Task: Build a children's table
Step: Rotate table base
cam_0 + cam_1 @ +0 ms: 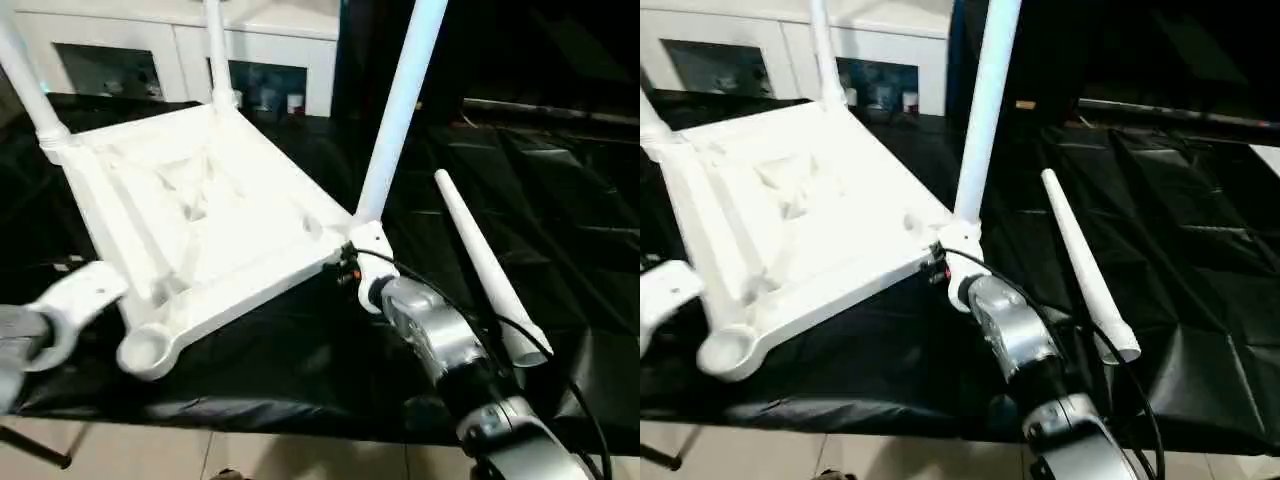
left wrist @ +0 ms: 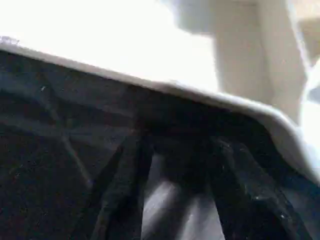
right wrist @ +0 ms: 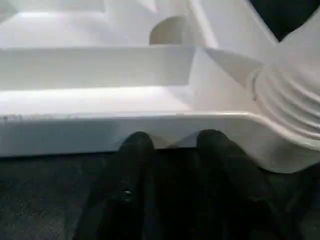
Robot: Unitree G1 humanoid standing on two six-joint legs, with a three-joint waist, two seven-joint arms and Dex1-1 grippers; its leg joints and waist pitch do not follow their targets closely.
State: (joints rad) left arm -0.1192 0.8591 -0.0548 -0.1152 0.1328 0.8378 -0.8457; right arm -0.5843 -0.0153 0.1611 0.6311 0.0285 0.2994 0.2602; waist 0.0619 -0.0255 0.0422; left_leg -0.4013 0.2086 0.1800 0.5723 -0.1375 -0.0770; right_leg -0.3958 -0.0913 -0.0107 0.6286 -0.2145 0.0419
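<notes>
White plastic everywhere: the table top (image 1: 200,215) lies upside down on the black cloth (image 1: 1200,260), three legs already standing in its sockets, the empty socket (image 1: 148,348) at its 7 o'clock corner beside the left gripper (image 2: 165,165); the right gripper (image 3: 167,142), fingers slightly apart, presses against the rim below the nearest standing leg (image 1: 395,110), gripping nothing. Further right, the loose leg (image 1: 485,265) lies from 5 to 11 o'clock, open end nearest the right arm, so that arm looks best placed to fetch it; the left gripper is open and empty.

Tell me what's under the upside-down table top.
The table top lies on black sheeting. The right gripper's fingers press against its near rim. Whatever lies farther beneath is covered by the top itself.
</notes>
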